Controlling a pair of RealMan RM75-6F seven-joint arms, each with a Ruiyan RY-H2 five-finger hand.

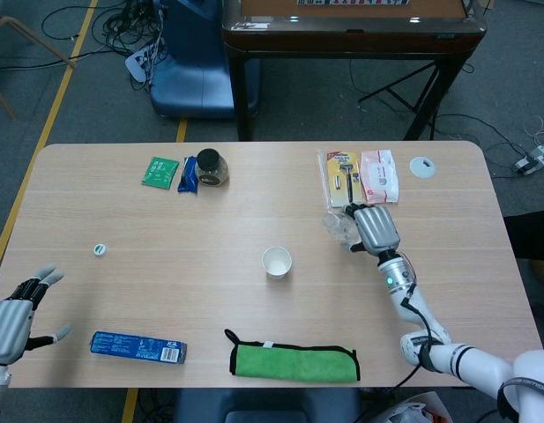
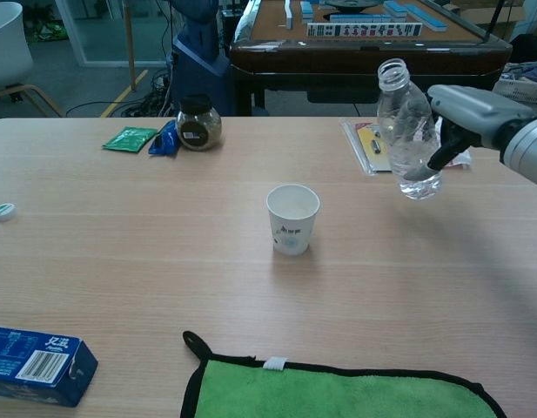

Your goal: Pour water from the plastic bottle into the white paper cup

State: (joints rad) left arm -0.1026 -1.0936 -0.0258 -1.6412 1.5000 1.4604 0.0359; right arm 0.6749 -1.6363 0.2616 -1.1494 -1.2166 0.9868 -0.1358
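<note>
In the right hand [image 2: 464,113], gripped round its middle, the uncapped plastic bottle [image 2: 407,131] looks thin, crushable, sloshing, with the white paper cup [image 2: 292,218] down to its left.

Clear plastic bottle [image 2: 407,131] is up off the light wooden table, uncapped, its open neck tipped a touch toward eleven o'clock, a little water sitting in its base. The small white paper cup [image 2: 292,218] stands upright and open-mouthed near the table's middle, printed logo facing front, off at about eight o'clock from the bottle, well apart from it.
</note>
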